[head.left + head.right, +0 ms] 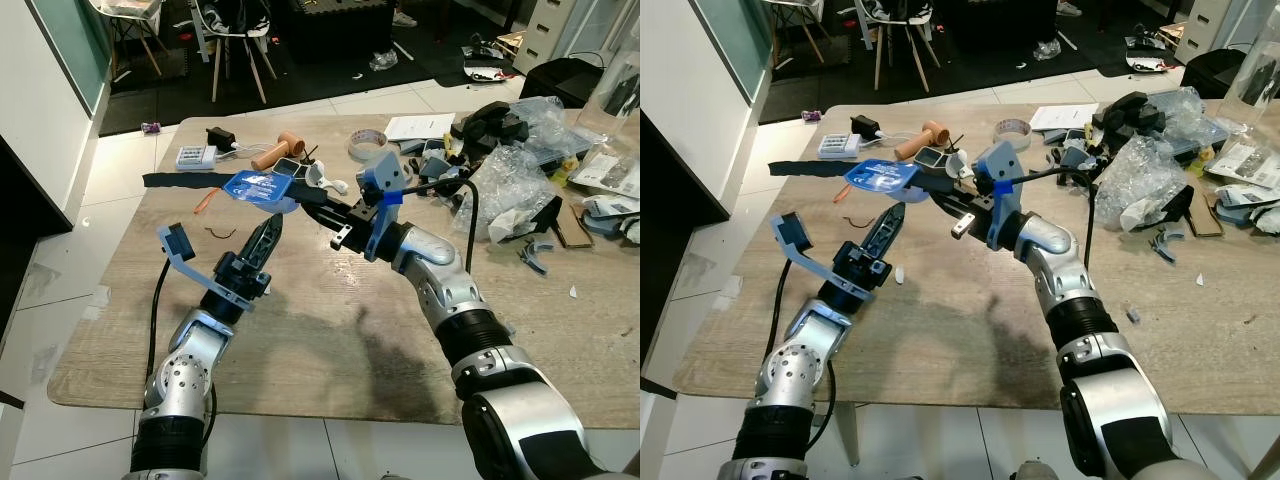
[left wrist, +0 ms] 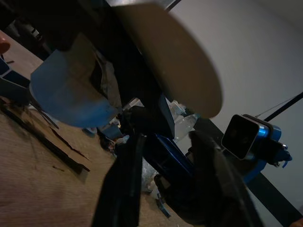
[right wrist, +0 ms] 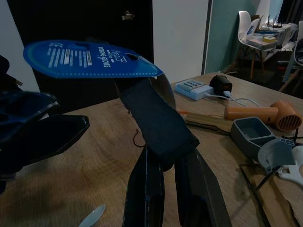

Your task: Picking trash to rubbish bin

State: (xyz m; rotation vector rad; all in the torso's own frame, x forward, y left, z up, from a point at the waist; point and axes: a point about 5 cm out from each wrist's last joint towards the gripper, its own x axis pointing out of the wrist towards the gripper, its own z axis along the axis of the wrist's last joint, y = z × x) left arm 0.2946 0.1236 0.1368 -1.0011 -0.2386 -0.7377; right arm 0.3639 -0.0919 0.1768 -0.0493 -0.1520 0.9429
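A blue card-backed glove packet (image 1: 256, 187) with a black strip (image 3: 158, 123) hangs above the wooden table (image 1: 330, 340), near its left half. My right gripper (image 1: 303, 197) reaches in from the right and is shut on the packet's black strip, as the right wrist view (image 3: 168, 156) shows up close. My left gripper (image 1: 271, 232) points up from the near left. Its tips are just under the packet's right end, and I cannot tell if they touch it. In the left wrist view its fingers (image 2: 127, 189) stand open with the blue card (image 2: 71, 94) beyond them.
The far side of the table holds a tape roll (image 1: 367, 143), an orange dryer-like tool (image 1: 275, 150), a white battery charger (image 1: 195, 156), papers (image 1: 420, 126) and crumpled plastic bags (image 1: 510, 180). The dark strip (image 1: 180, 180) at the left is part of the held packet. Chairs (image 1: 235, 40) stand behind.
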